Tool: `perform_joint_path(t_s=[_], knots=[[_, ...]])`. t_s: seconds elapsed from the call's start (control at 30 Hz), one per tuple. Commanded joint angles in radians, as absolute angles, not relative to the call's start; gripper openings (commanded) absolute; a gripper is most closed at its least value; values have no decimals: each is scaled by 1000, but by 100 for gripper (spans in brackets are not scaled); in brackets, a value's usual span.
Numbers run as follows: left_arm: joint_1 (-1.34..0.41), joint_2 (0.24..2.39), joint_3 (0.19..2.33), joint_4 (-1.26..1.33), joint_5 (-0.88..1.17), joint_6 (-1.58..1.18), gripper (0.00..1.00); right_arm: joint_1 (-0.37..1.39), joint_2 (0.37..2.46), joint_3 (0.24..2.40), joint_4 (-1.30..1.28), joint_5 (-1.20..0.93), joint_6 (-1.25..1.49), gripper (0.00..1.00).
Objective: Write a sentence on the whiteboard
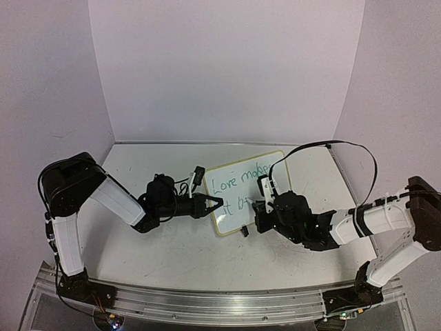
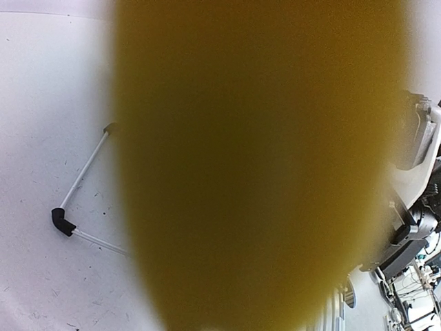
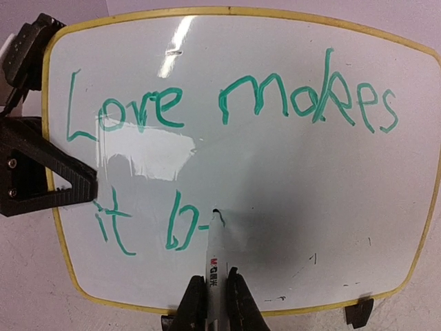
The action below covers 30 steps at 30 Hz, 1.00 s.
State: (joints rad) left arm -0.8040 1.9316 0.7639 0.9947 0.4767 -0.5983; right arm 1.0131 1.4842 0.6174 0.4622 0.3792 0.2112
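Observation:
The whiteboard [image 3: 296, 172] lies tilted on the table, its thin yellow frame all round it, with "Love makes it b-" on it in green. My right gripper [image 3: 215, 281] is shut on a white marker [image 3: 214, 252]. The marker's tip touches the board just right of the "b-". In the top view this gripper [image 1: 262, 207] sits at the board's [image 1: 233, 215] near right edge. My left gripper [image 1: 212, 205] is shut on the board's left edge, and its black finger [image 3: 43, 176] overlaps the frame. A yellow-olive blur [image 2: 255, 165], very near the lens, fills the left wrist view.
A black clip foot [image 3: 358, 312] sticks out under the board's near edge. A thin white rod with a black elbow [image 2: 63, 221] lies on the table in the left wrist view. White walls close in the back and both sides. The right arm's cable [image 1: 331, 146] loops above the board.

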Motion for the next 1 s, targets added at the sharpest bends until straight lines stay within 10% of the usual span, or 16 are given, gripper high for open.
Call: perform_joint_path(t_s=[0.0, 0.97], knots=[[-785, 1945, 757, 911, 434, -620, 0, 1025, 1503, 637, 452, 351, 227, 0], [-785, 1926, 741, 912, 430, -615, 0, 1040, 1505, 592, 377, 407, 308, 0]])
